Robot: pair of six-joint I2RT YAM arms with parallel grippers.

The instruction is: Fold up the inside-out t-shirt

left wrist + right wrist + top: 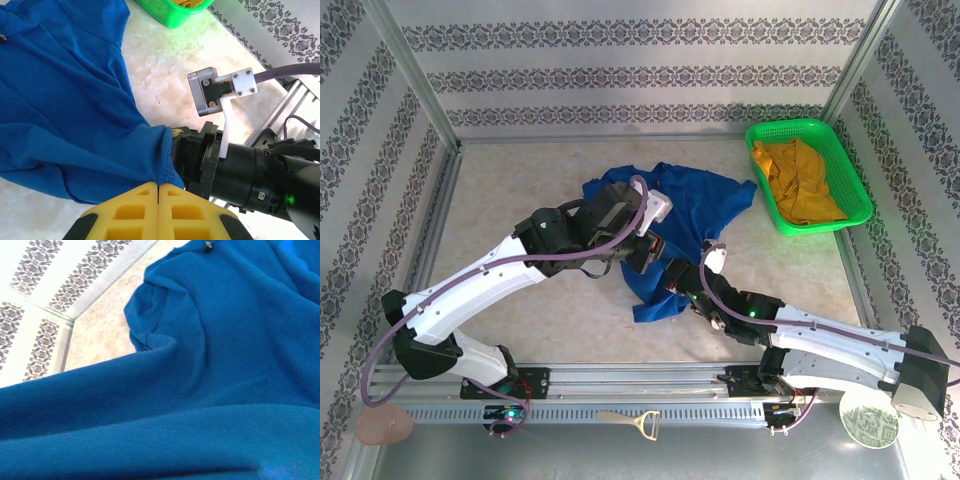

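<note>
Two grippers meet at one gathered hem. The left gripper (158, 194) has its pads pressed together with the hem at their tips (whether cloth is pinched, I cannot tell). The right gripper (174, 150) is closed, apparently on that bunch. The inside-out t-shirt (705, 205) lies crumpled at the centre of the table (520, 180), left of the green basket (798, 124). No fold is made yet; by my judgement, flattening and every fold remain.
</note>
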